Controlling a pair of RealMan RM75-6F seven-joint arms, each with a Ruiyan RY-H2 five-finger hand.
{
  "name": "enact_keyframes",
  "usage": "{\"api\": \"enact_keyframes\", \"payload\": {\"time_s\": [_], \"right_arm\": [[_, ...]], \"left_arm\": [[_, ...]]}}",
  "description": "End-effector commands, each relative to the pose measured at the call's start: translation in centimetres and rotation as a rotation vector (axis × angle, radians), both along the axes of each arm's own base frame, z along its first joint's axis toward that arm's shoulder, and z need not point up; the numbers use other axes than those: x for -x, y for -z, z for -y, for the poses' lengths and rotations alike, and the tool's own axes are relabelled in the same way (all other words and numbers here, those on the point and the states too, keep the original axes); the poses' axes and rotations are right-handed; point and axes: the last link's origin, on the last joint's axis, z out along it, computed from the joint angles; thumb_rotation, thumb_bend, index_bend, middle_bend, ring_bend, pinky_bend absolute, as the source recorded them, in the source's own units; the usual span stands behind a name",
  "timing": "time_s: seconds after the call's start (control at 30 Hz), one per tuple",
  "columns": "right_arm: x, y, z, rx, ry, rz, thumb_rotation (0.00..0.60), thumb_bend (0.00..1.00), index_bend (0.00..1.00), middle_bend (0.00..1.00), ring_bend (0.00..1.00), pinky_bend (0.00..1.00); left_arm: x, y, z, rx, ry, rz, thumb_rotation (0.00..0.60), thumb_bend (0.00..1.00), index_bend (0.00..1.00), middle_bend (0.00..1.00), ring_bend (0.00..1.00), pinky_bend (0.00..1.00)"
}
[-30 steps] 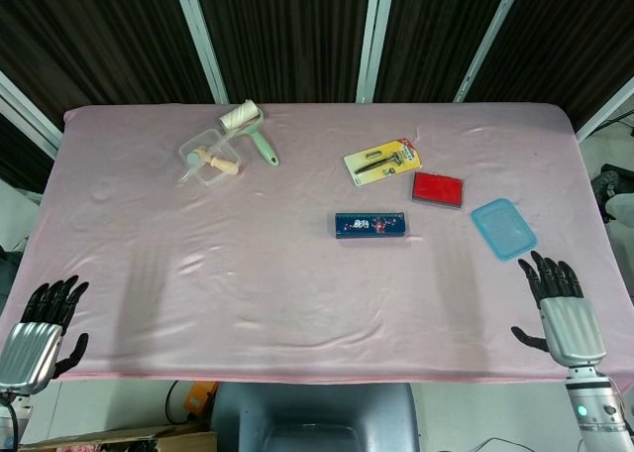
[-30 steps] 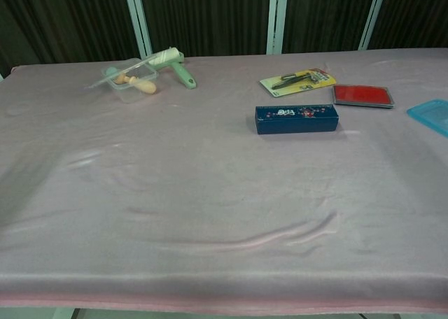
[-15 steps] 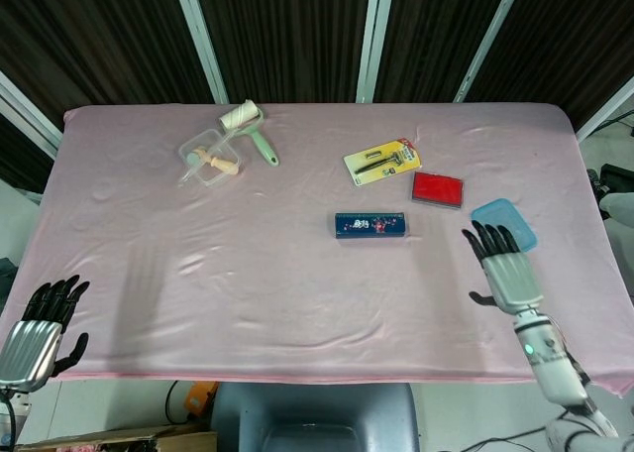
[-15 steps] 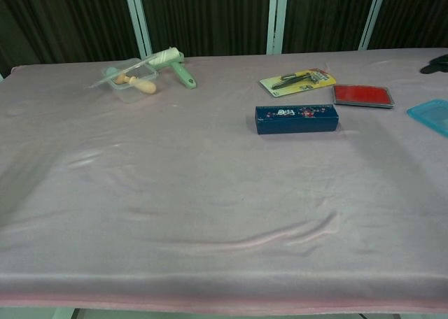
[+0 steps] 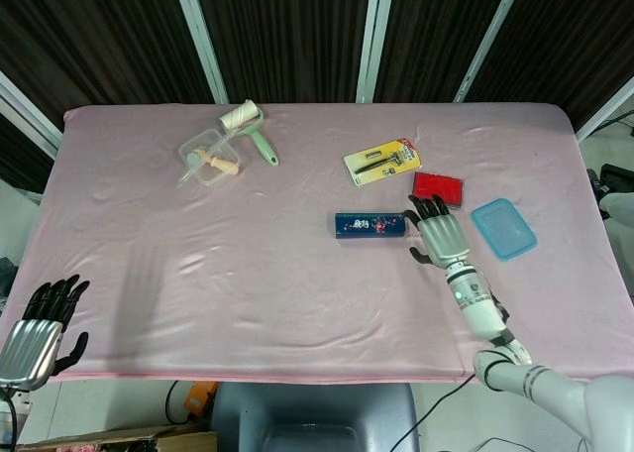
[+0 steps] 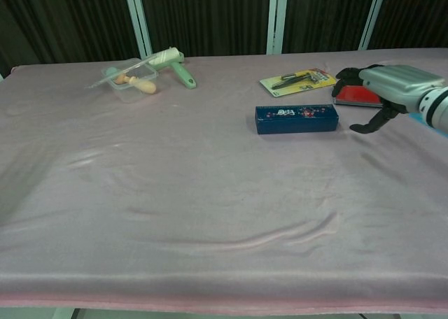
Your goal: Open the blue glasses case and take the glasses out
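The blue glasses case (image 5: 370, 224) lies shut, flat on the pink tablecloth (image 5: 248, 274). My right hand (image 5: 439, 234) hovers just beside its right end, fingers spread and holding nothing, placed for a grasp. My left hand (image 5: 38, 331) waits empty, fingers apart, at the near-left edge.

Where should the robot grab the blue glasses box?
Probably across the long sides of the blue case, near its right end, coming from above. It lies flat and closed, long and narrow, and the right hand hovers open just beside that end, not touching.
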Motion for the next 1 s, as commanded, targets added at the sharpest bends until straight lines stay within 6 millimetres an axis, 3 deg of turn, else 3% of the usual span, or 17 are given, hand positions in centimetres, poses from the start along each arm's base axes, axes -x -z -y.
{"api": "enact_keyframes", "payload": {"time_s": [0.03,0.37,0.53,1.0], "right_arm": [[-1.1,1.4,1.0,-0.019,-0.005,0.004,0.6,0.44,0.41,0.21,0.18,0.15],[-2.2,3.1,2.6,-0.008,0.01,-0.009,0.6,0.46,0.45,0.24,0.21,0.18],[-2.1,3.1,3.0,0.002,0.024,0.005,0.6,0.52,0.47,0.25,0.23,0.2],[-2.1,3.2,3.2,0.009,0.02,-0.004,0.6,0.53,0.52,0.28,0.25,0.21]], "left_arm": [[0.0,0.1,-0.1,0.001,-0.002,-0.002,0.6,0.41,0.0,0.0,0.0,0.03],[0.0,0.2,-0.1,0.001,-0.003,-0.006,0.6,0.41,0.0,0.0,0.0,0.04],[0.0,0.2,-0.1,0.002,-0.004,-0.006,0.6,0.41,0.0,0.0,0.0,0.03],[0.1,0.2,-0.2,0.004,-0.007,-0.007,0.6,0.41,0.0,0.0,0.0,0.03]]}}
